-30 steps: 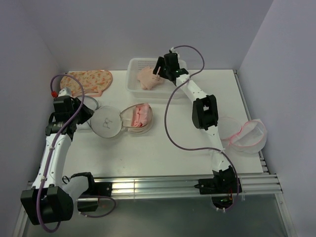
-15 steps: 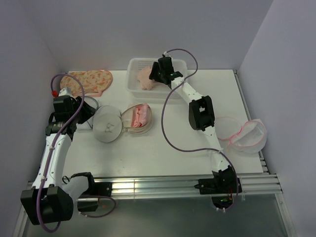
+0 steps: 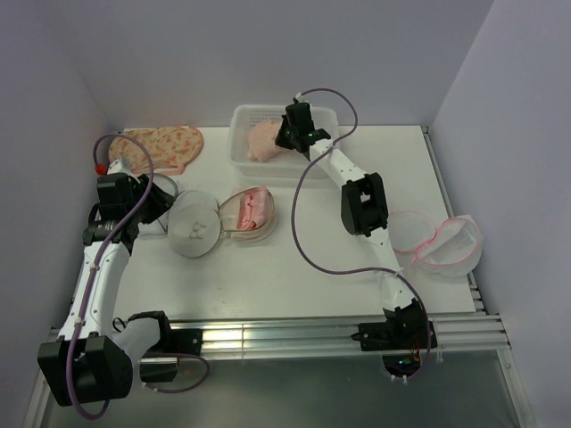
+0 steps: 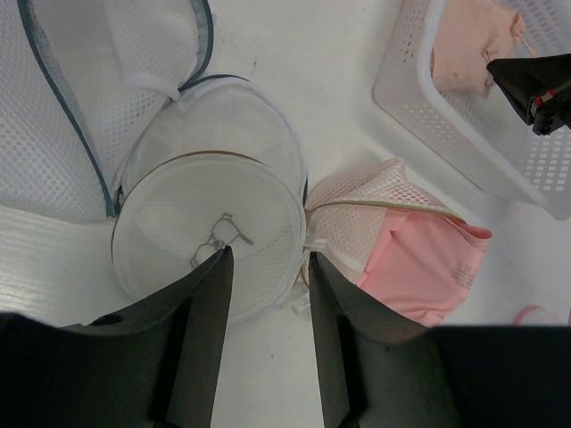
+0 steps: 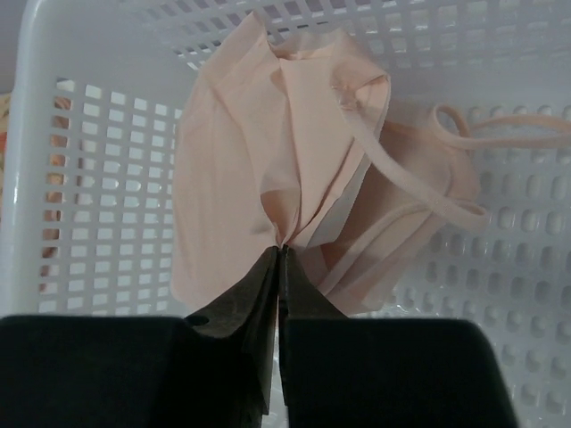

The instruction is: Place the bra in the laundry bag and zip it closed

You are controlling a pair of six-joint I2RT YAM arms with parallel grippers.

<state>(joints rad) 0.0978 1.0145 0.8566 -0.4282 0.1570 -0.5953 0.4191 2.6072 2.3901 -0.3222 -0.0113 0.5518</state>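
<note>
— Pinching a fold of the peach bra (image 5: pixel 259 152), the right gripper (image 5: pixel 278 252) has its fingers shut on the cloth inside the white basket (image 5: pixel 107 134) at the table's (image 3: pixel 232 276) far edge
— And the laundry bag (image 4: pixel 192 223)?
— Towards the left edge, nearer the arms, lying leftward of the held bra. The left gripper (image 4: pixel 269 259) hangs over it, fingers parted, holding nothing; that arm is the nearer

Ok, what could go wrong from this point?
The right hand pinches only a fold of the bra; it may slip out on lifting. The loose strap lies on the holed basket and could snag. The left hand hangs open over the laundry bag, not holding it, so it may slide.
</note>
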